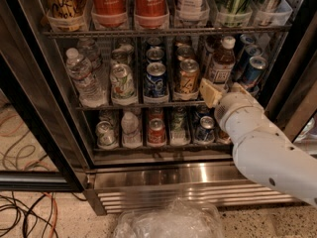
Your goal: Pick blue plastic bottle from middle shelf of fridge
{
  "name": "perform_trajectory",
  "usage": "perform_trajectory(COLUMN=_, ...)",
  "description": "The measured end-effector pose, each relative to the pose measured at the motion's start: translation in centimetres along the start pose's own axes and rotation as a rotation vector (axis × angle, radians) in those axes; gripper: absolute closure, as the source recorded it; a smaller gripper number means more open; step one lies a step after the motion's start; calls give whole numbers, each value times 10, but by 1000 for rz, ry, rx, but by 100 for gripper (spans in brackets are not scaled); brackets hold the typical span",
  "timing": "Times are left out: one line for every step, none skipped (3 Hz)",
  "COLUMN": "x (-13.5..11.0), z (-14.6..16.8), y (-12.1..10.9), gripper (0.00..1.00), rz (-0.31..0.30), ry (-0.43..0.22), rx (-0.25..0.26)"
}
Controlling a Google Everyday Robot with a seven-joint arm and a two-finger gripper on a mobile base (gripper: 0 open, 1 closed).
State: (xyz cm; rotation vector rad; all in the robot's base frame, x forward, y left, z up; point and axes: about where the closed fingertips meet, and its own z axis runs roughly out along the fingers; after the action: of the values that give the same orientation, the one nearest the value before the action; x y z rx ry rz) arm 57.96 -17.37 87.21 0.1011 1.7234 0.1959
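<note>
Floor point(64, 222): pale speckled surface. Orange and black cables point(25, 214) lie loose at the near left. A crumpled clear plastic sheet point(168, 222) lies at the near centre, just in front of the fridge point(163, 175).

Fridge: black frame, shiny steel base with a slotted grille point(188, 197) below it. Three wire racks are in view.

Top shelf point(163, 31): two red cola cans point(111, 1) side by side, a yellowish can to their left, and a white-labelled bottle and green cans to their right, all in clear trays.

Middle shelf point(138, 104), left to right:
- clear water bottle point(84, 76), white cap
- white and green can point(122, 81)
- blue can point(156, 79)
- gold can point(188, 78)
- blue plastic bottle point(221, 61), amber drink, white cap, white label, upright, taller than the cans beside it
- slanted blue cans point(252, 71) at the far right

More cans stand behind the front row.

Bottom shelf point(148, 147): short cans, among them a red can point(156, 131), plus one small water bottle point(130, 128).

Arm point(267, 152): white, enters from the near right and reaches up and left to the front edge of the middle shelf.

Pincer point(223, 89): at the foot of the blue plastic bottle, tan fingers point(210, 93) apart, one on each side of the bottle's base. Nothing is gripped, and I cannot tell whether the pincer touches the bottle
</note>
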Motion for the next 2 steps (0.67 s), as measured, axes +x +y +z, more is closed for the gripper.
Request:
perform_trajectory(x=7, z=2, y=-3, gripper=28, rz=-49, ry=-23, rx=15)
perform_trajectory(x=12, z=8, y=-4, gripper=29, rz=-85, ry=-53, rx=21)
